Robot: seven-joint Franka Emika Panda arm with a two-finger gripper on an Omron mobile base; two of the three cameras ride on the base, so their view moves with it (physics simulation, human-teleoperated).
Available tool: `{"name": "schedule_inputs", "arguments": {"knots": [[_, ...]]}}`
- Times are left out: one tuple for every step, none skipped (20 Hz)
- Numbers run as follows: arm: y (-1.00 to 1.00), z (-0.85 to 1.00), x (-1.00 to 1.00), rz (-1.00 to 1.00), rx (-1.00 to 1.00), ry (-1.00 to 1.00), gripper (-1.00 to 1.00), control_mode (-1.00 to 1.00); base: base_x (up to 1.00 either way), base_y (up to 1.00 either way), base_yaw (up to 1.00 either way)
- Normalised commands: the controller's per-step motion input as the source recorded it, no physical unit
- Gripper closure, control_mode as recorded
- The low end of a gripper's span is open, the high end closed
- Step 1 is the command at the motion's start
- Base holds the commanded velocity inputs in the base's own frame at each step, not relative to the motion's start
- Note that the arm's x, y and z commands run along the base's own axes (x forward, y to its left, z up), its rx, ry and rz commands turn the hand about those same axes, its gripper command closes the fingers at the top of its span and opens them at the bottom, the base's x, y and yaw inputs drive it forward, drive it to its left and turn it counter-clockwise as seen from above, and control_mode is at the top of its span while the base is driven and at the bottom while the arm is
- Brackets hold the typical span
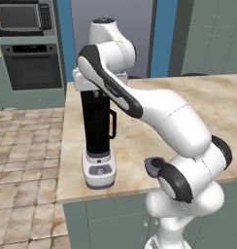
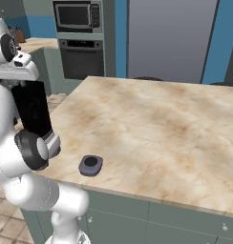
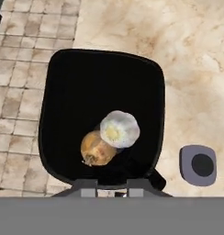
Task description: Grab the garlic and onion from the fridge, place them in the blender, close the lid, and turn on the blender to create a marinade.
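Black blender (image 1: 98, 141) upright near the counter (image 1: 140, 146) edge, lid (image 1: 153, 167) lying beside it, arm bent over the jar.

Blender (image 1: 98, 141) stands on the counter (image 1: 208, 102) at its left front corner. Garlic (image 3: 119, 129) and onion (image 3: 97, 148) lie inside the jar, touching, garlic at the onion's 1 o'clock in the hand view. Lid (image 2: 91, 165) lies on the counter, near the blender base, at its 3 o'clock.
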Motion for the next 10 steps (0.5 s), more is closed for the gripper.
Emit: {"name": "schedule_inputs", "arguments": {"knots": [[0.0,0.0,0.0,0.05,0.0,-0.36,-1.0,-1.0,0.0,0.0,0.0],[0.0,0.0,0.0,0.05,0.0,-0.31,-1.0,-1.0,0.0,0.0,0.0],[0.0,0.0,0.0,0.05,0.0,-0.29,-1.0,-1.0,0.0,0.0,0.0],[-0.04,0.0,0.0,0.05,0.0,-0.25,-1.0,-1.0,0.0,0.0,0.0],[-0.01,0.0,0.0,0.04,0.0,-0.18,-1.0,-1.0,0.0,0.0,0.0],[-0.05,0.01,-0.13,0.04,0.01,-0.16,-1.0,-1.0,0.0,0.0,0.0],[-0.14,0.19,-0.34,0.02,0.05,-0.13,-1.0,-1.0,0.0,0.0,0.0],[-0.14,0.26,-0.45,0.02,0.07,-0.08,-1.0,-1.0,0.0,0.0,0.0],[-0.22,0.42,-0.49,0.01,0.08,-0.09,-1.0,-1.0,0.0,0.0,0.0],[-0.31,0.38,-0.54,0.0,0.09,-0.09,-1.0,-1.0,0.0,0.0,0.0]]}}
